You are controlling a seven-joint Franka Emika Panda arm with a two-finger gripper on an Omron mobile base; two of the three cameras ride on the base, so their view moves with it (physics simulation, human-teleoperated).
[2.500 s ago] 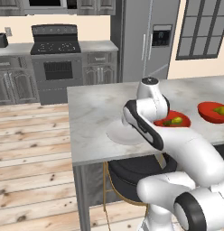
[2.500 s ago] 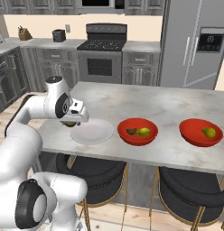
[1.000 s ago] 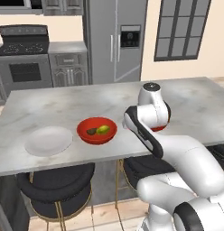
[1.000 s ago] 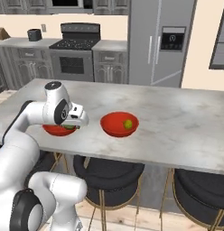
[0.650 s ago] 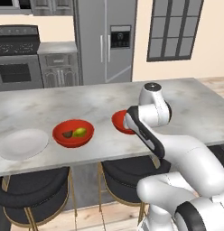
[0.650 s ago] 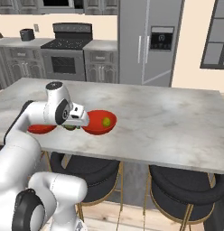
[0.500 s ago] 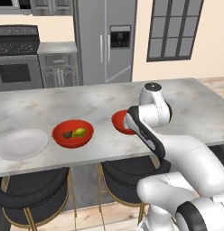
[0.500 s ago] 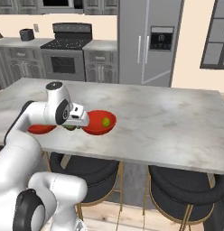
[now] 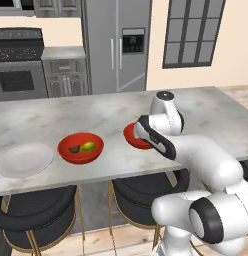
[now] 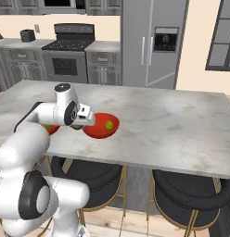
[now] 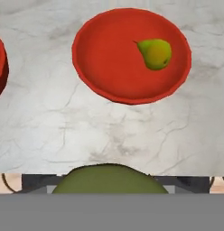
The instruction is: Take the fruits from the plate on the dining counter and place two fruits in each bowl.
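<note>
Left base view: the plate [image 9: 22, 160] lies bare on the dining counter [image 9: 56, 117]; one bowl [image 9: 80, 147] has its two fruits, my arm hiding most of the second bowl [image 9: 132, 136].

Right base view: that second bowl holds one pear [image 10: 108, 124].

Hand view: I grip an olive fruit [image 11: 109, 179], carried here to complete the pair.

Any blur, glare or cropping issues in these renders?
Hand view: soft and pixelated; the olive fruit in the claw is cropped at the bottom edge, and the pear casts barely any shadow in its red bowl. Both base views: flat, even light; a faint sheen on the fridge.
</note>
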